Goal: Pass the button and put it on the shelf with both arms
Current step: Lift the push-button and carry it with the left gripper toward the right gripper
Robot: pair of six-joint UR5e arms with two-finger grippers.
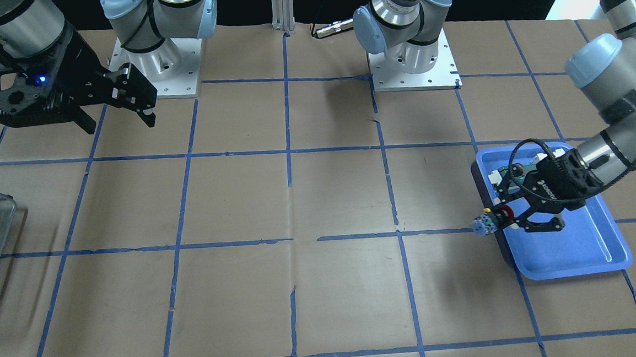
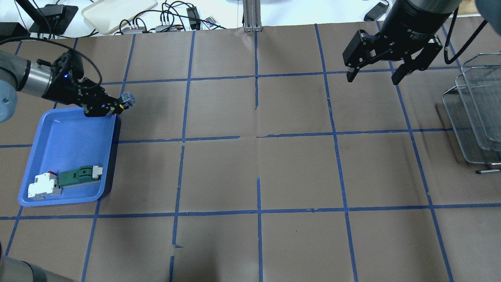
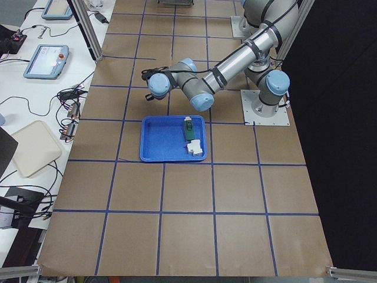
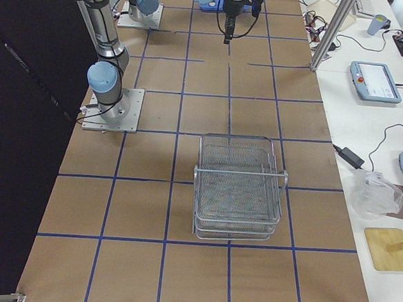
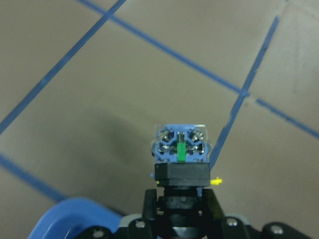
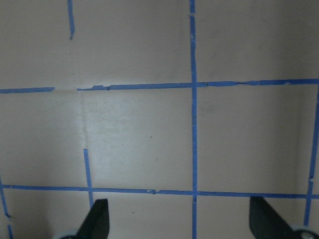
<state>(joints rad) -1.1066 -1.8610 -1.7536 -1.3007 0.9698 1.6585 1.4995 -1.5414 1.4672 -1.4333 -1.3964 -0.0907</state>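
Observation:
My left gripper (image 1: pixel 511 219) is shut on the button (image 1: pixel 485 224) and holds it above the table, just past the edge of the blue tray (image 1: pixel 576 251). The red cap sits between the fingers and the blue-clear contact block points outward. The overhead view shows the left gripper (image 2: pixel 113 106) and the button (image 2: pixel 127 98) too. The left wrist view shows the contact block of the button (image 5: pixel 180 149) end-on. My right gripper (image 1: pixel 120 123) is open and empty, high over the table, near the wire shelf (image 2: pixel 473 113). It also shows overhead (image 2: pixel 372 79).
The blue tray (image 2: pixel 66 133) holds a flat green board (image 2: pixel 78 175) and a white block (image 2: pixel 43 186). The wire shelf (image 4: pixel 239 188) stands at the table end on my right. Blue tape lines grid the brown table.

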